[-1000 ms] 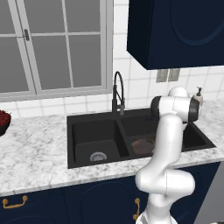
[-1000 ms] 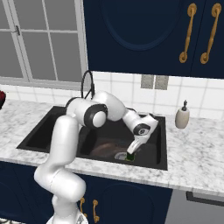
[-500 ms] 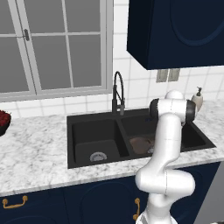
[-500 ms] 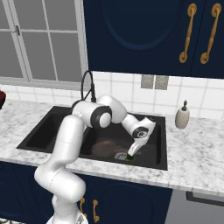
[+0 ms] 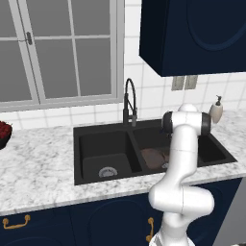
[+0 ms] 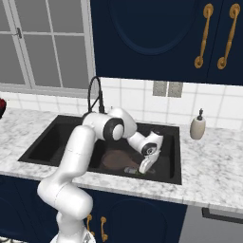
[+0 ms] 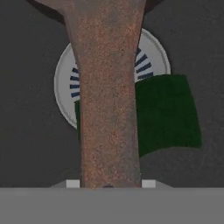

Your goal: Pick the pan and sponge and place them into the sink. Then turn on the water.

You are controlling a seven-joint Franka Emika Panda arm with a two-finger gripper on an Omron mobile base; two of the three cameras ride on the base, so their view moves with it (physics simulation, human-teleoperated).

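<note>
The sink [image 6: 173,156], a black double basin set in the marble counter [image 6: 213,166], surrounds the pincer [image 6: 144,169], which hangs low inside the right-hand basin, close to its front wall and near the right wall. The left basin [image 5: 103,153] lies well apart to the pincer's left, across the centre divider. The gooseneck faucet [image 6: 96,97] stands behind the pincer and to its left on the back rim, with no stream under it. The pan [image 6: 116,160] lies on the basin floor just beside the pincer on its left. In the hand view its rusty brown handle [image 7: 109,96] runs straight out from between the finger tips, which sit narrow on either side of it; whether they clamp it or merely flank it cannot be told. Under the handle lies the sponge [image 7: 166,114], green top up, partly over the round silver drain [image 7: 151,52]. The soap bottle [image 6: 197,126] stands on the counter beyond the basin's right edge.
</note>
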